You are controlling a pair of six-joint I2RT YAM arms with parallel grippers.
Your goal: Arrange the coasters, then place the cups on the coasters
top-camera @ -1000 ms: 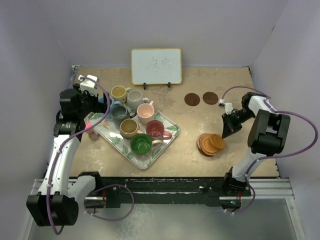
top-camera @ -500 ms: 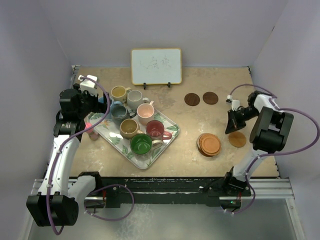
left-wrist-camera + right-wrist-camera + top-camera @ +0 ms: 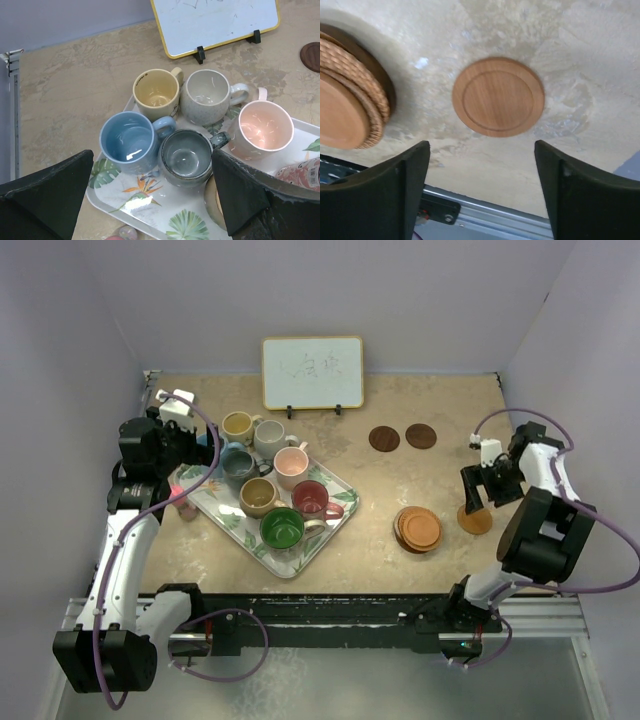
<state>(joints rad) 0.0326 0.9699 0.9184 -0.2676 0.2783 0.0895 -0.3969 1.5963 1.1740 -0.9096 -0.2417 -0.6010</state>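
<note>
Since a second ago, my right gripper (image 3: 472, 495) has carried one light coaster (image 3: 475, 519) off the coaster stack (image 3: 418, 528) and released it. It lies flat just right of the stack, with two dark coasters (image 3: 384, 438) farther back.

Left wrist: my left gripper (image 3: 150, 195) gapes wide, empty, over the blue cup (image 3: 127, 142) and grey cup (image 3: 186, 157) on the leaf-patterned tray (image 3: 150, 212).

Right wrist: my fingers (image 3: 402, 185) are spread wide, and the light coaster sits free beyond them.

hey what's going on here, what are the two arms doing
The right gripper hangs open above a light coaster lying flat on the table beside the coaster stack. Two dark coasters lie farther back. The left gripper hovers open over the cups on the leaf-patterned tray; no cup is on a coaster yet.
</note>
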